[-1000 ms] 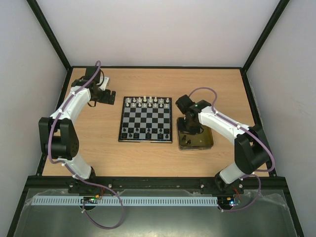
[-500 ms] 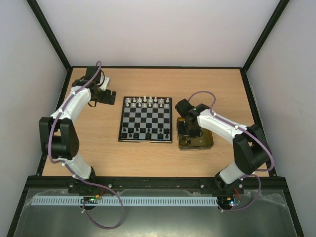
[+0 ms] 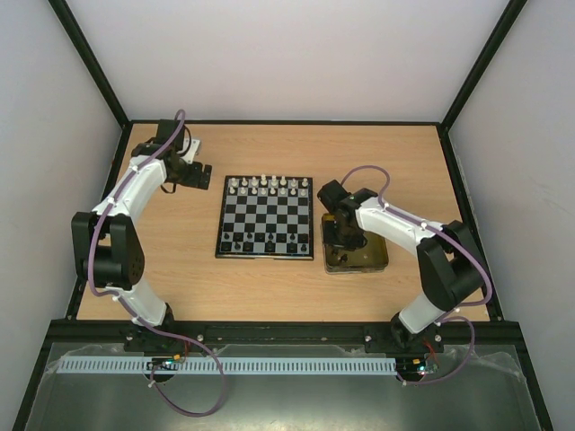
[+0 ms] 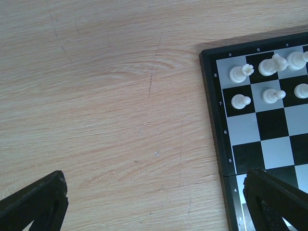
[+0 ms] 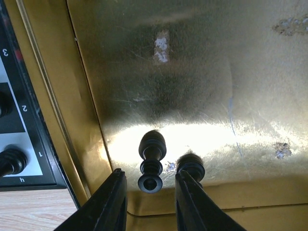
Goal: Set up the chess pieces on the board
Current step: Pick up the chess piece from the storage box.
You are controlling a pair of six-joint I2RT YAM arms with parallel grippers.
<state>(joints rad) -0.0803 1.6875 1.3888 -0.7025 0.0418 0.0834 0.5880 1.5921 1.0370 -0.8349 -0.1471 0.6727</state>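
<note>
The board [image 3: 266,216] lies mid-table with white chess pieces [image 3: 267,186] along its far rows and black chess pieces [image 3: 265,241] along its near rows. My left gripper [image 3: 199,174] hovers open over bare wood beside the board's far left corner; its wrist view shows the gripper [image 4: 154,192] empty and white pieces [image 4: 240,73] on the corner squares. My right gripper [image 5: 150,174] reaches down into the gold tin [image 5: 168,72], jaws apart. A black piece [image 5: 152,144] stands upright between the fingers with a gap on each side. A second black piece [image 5: 191,163] sits partly behind the right finger.
The gold tin [image 3: 374,259] sits just right of the board. The board's near right corner [image 5: 19,134] with a black piece [image 5: 12,161] on it lies close to the tin's left wall. Black frame rails border the table.
My right arm has shifted slightly lower over the tin, its elbow drawing in. The left arm and the pieces on the board have not moved.
</note>
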